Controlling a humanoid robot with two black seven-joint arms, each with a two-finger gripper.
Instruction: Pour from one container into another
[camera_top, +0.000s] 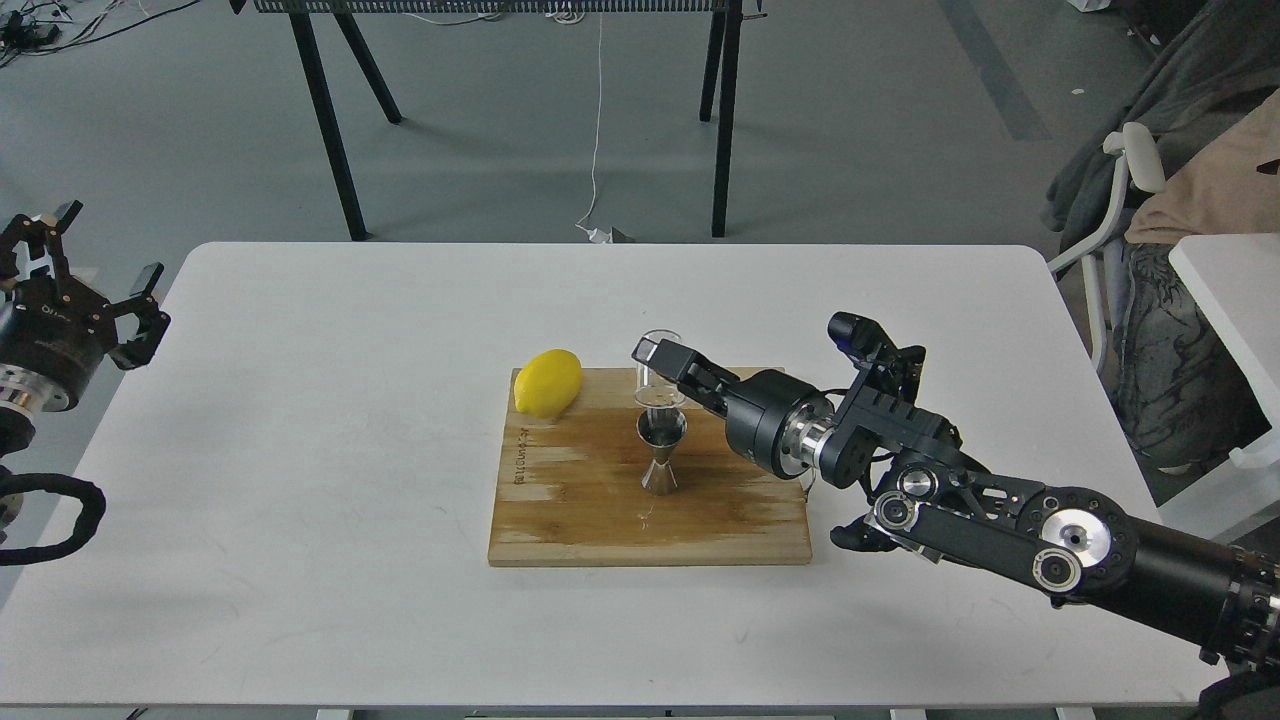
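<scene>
A small clear glass cup (657, 372) hangs tipped just above and behind the steel hourglass jigger (661, 451), which stands on the wooden board (580, 510). My right gripper (662, 362) reaches in from the right and is shut on the glass cup. My left gripper (95, 268) stays off the table's left edge, open and holding nothing.
A yellow lemon (547, 382) lies on the board's back left corner. The board rests mid-table on the white table (300, 420). Black table legs (330, 120) stand behind, a chair with clothes (1170, 200) to the right.
</scene>
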